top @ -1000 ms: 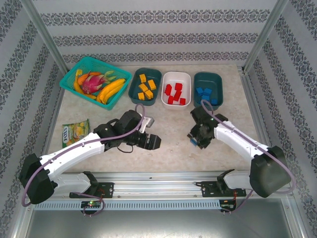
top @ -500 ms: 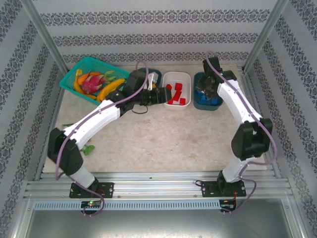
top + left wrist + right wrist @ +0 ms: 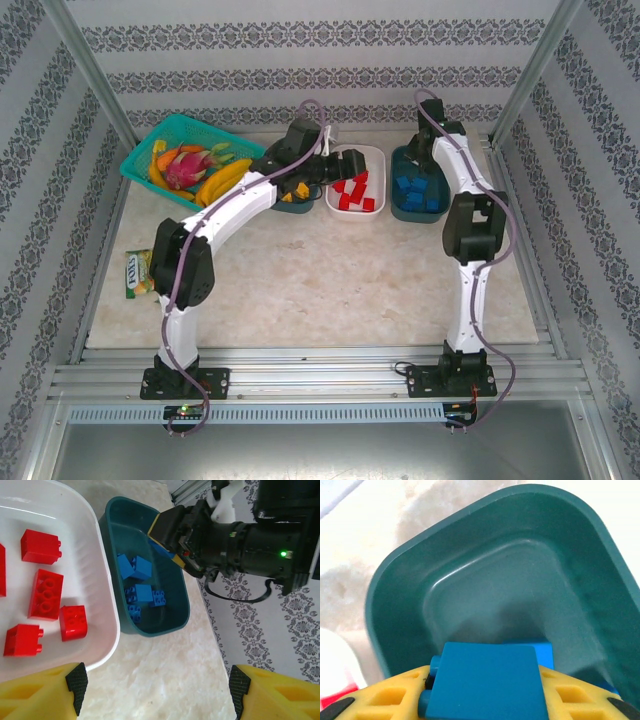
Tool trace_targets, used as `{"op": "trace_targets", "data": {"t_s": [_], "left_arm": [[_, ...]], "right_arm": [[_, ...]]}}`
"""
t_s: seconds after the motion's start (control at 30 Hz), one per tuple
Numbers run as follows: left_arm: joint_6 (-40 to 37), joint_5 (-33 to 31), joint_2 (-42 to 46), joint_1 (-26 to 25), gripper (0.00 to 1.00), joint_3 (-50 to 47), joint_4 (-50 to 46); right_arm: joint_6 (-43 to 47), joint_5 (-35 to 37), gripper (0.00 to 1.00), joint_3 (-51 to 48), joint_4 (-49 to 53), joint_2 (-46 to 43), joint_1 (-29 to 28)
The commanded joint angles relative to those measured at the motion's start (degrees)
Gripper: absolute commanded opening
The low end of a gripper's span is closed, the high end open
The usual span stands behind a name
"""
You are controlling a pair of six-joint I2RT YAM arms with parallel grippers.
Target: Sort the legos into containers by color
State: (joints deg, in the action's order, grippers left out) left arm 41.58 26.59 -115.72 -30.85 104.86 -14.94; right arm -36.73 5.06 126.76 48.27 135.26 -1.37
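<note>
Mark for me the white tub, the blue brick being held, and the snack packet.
white tub (image 3: 102, 590): left wrist view, bare side wall.
held blue brick (image 3: 485, 680): right wrist view, flat top face.
snack packet (image 3: 137, 270): top external view, visible green front.

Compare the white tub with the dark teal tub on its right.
The white tub is pale and holds red legos; the teal tub is dark and holds blue legos. The right gripper holds a blue lego over the teal tub, not the white tub. Both are shallow, rounded-rectangular and side by side.
</note>
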Motion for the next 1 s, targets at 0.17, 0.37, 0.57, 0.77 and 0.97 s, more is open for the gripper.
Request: {"op": "trace_targets", "data": {"t_s": [0.17, 0.37, 0.57, 0.77, 0.97], "left_arm": [[1.6, 2.3, -4.7, 1.1, 0.77, 9.1, 1.6], [1.7, 2.8, -5.0, 1.2, 0.77, 9.4, 0.8], [1.1, 2.3, -3.8, 1.1, 0.77, 9.1, -0.7], [0.6, 0.6, -0.5, 1.2, 0.78, 6.9, -2.1], [0.2, -6.9, 8.8, 1.8, 1.0, -0.8, -5.5]], "right_arm": [[3.9, -1.6, 0.41, 13.3, 6.4, 9.7, 1.9], [3.1, -0.1, 0.42, 16.9, 8.8, 13.4, 2.2], [1.9, -1.9, 0.51, 18.7, 11.5, 15.6, 2.4], [3.1, -1.5, 0.74, 18.4, 11.8, 10.8, 1.6], [2.1, -1.1, 0.83, 12.2, 8.2, -2.6, 1.1]]}}
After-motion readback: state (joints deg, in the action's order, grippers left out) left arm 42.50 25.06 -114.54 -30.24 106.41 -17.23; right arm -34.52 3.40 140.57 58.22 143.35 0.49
